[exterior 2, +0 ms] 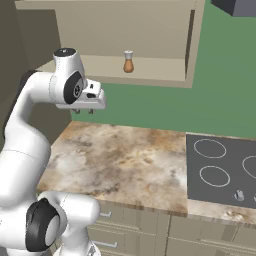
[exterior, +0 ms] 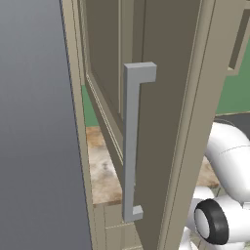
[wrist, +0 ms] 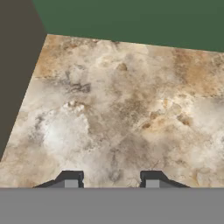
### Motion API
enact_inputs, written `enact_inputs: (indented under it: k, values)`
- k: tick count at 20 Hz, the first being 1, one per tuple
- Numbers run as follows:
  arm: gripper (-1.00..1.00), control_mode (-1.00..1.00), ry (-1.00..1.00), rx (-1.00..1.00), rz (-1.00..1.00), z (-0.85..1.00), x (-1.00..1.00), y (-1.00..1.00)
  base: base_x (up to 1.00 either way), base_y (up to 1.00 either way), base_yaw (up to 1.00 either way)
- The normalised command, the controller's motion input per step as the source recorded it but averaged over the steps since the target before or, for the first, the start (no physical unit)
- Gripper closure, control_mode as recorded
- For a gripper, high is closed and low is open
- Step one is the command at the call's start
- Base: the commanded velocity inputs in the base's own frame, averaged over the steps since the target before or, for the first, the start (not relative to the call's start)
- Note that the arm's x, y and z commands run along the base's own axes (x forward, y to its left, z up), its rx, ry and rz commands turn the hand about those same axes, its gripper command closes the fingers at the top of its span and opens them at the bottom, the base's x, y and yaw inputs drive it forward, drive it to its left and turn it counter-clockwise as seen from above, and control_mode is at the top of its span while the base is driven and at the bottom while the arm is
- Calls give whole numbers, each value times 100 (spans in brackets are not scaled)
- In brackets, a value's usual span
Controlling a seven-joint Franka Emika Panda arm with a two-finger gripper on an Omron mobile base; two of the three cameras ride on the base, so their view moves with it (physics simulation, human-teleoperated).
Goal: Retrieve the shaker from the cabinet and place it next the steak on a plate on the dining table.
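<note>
Presently, judged the step in hand as the reach for the shaker (exterior 2: 128,61), not yet grasped. Found the pincer (exterior 2: 83,110) pointed straight down over the marble counter (exterior 2: 120,160), fingers (wrist: 71,180) spread well apart with nothing between them. Located the shaker above the pincer and off to its right in the right base view, upright on the floor of the open cabinet (exterior 2: 150,70), well apart from the pincer.

For a clean grasp: needed to raise the hand past the cabinet's lower edge, then turn the wrist so the fingers pointed into the opening rather than down. Best approached level with the rounded body, below the white-grey cap, with the jaws kept wide until both sides of the body sat between them. Judged a tip-over likely if one finger touched first, given the small, narrow base.

Could not make out the depth of the shaker within the cabinet. Saw the left base view largely blocked by the swung-out door (exterior: 166,122) and its grey bar handle (exterior: 131,141). Found the cooktop (exterior 2: 222,170) cut off at the right edge. Could not locate the plate, the steak or the dining table.
</note>
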Motion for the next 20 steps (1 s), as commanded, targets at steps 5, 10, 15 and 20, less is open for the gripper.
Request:
enact_inputs:
  k: [5, 10, 15, 20]
  values:
    - [-100, -100, -9, 0, 0, 0, -9, -6, 0, 0, 0]
    - [-100, -100, -23, 0, 0, 0, -21, -25, 0, 0, 0]
    - [-100, -100, -23, 0, 0, 9, -15, -31, 0, 0, 0]
    - [-100, -100, -26, 0, 0, 19, -5, -27, 0, 0, 0]
